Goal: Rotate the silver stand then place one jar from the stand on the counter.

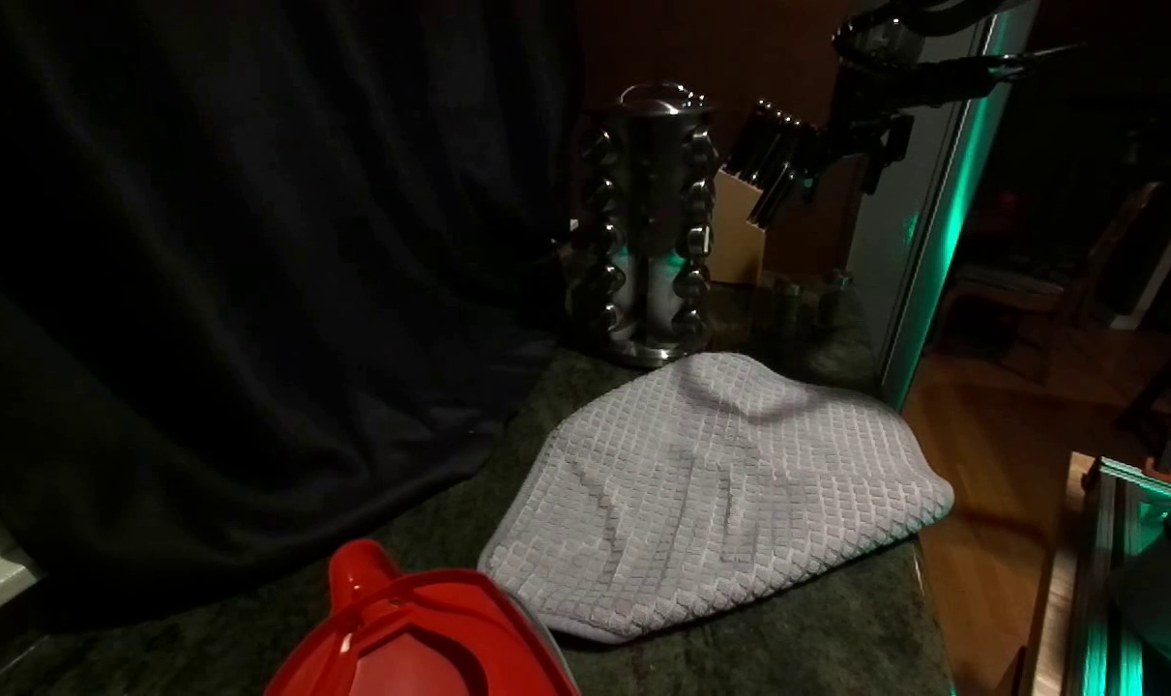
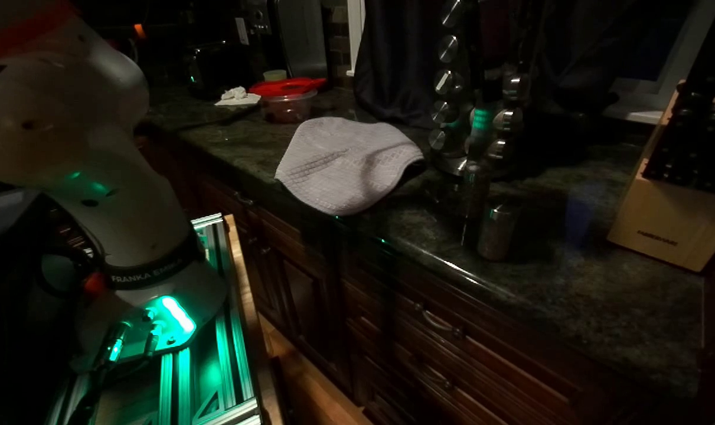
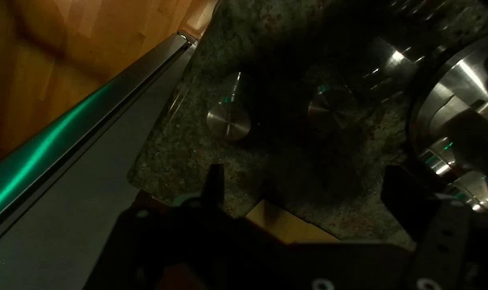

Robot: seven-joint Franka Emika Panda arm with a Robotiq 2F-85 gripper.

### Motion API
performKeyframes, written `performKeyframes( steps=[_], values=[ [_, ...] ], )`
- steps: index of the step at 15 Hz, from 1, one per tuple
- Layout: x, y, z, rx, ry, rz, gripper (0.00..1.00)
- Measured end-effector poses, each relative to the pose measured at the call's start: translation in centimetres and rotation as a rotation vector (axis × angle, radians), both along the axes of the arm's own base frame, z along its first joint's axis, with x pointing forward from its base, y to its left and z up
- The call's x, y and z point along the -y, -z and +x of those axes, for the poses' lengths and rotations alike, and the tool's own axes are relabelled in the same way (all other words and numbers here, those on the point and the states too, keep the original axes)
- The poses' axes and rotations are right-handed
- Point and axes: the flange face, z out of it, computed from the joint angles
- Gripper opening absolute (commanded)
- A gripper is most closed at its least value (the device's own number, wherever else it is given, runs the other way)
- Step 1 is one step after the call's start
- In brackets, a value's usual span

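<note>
Can see silver stand (image 1: 653, 222) upright on counter (image 1: 788, 628), upper centre in an exterior view. Holding nothing in gripper (image 3: 303, 173), spread wide across lower half of wrist view. Probably time to turn silver stand: keep clear of lidded containers (image 3: 229, 121), ease toward right of wrist frame, push low and steadily to avoid tipping.

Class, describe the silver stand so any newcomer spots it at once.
In an exterior view, find the dark counter, then the grey cloth on it. Just beyond, between black curtain and knife block, rises the silver stand; unlike them, it carries columns of shiny-lidded jars.
</note>
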Motion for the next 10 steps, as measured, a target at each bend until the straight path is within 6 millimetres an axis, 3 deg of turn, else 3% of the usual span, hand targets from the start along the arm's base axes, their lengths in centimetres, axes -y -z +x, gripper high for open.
performKeyframes(
  steps=[10],
  values=[
    [-0.1,-2.6,0.1,0.02,-0.053,0.025,1.0]
  ],
)
